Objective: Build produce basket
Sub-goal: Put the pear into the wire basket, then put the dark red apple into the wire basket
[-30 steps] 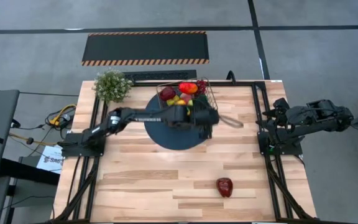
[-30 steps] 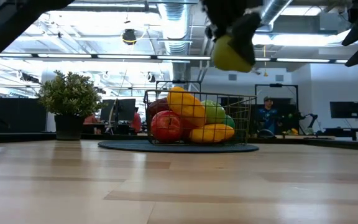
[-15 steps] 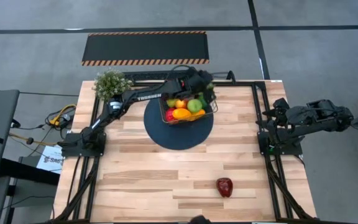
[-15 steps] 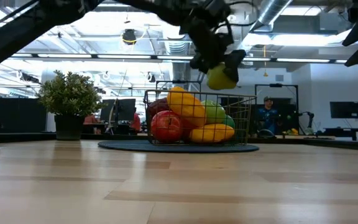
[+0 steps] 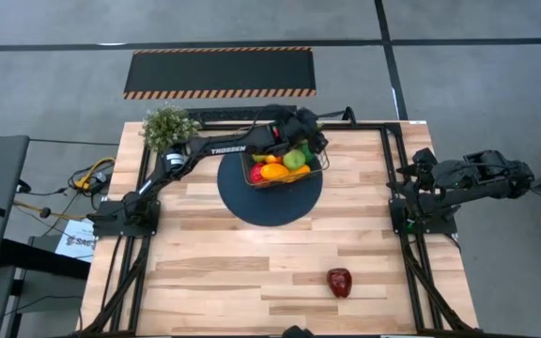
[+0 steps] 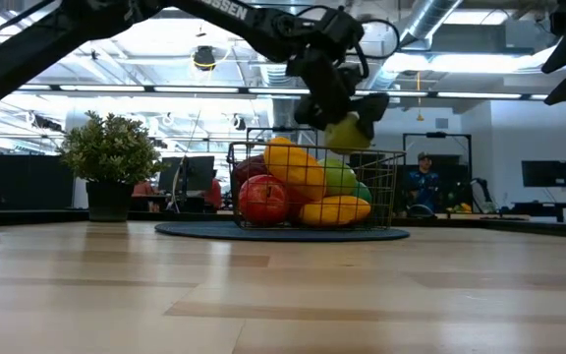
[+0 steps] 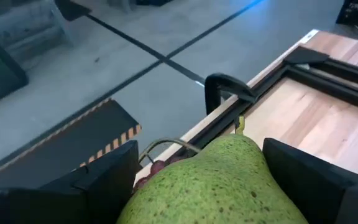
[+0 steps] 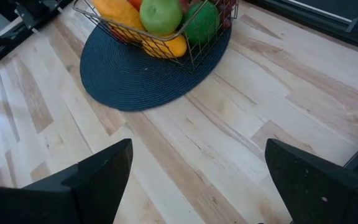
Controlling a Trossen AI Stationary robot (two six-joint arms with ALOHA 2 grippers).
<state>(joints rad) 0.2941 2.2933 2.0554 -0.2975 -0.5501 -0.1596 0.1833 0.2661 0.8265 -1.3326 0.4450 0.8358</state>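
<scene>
Left gripper (image 6: pixel 347 116) hangs over the far side of the basket (image 6: pixel 393 192), fingers wrapped wide around a green pear (image 7: pixel 219 186); from the wrist camera I can see the speckled fruit filling the space between the 2 dark fingers (image 7: pixel 107 177), stem pointing toward the table's back rail. In the level view the pear sits just above the rim, not yet down among the other fruit.

The basket rests on the dark blue round mat (image 5: pixel 269 202) near the back of the table (image 5: pixel 224 272), beside the potted plant (image 5: pixel 168 129). It already looks well filled: I can pick out a red apple (image 6: pixel 263 200), a yellow piece lying across the top, another yellow one low at the front, and green fruit (image 8: pixel 161 15) behind. By my reckoning most of the produce is in.

What I judge is left: releasing this pear into the pile, then fetching the 1 dark red fruit (image 5: pixel 340 282) that sits alone near the front edge, well apart from the basket.

Right gripper (image 8: pixel 194 180) waits over the table's right side with its fingers spread, holding nothing.
</scene>
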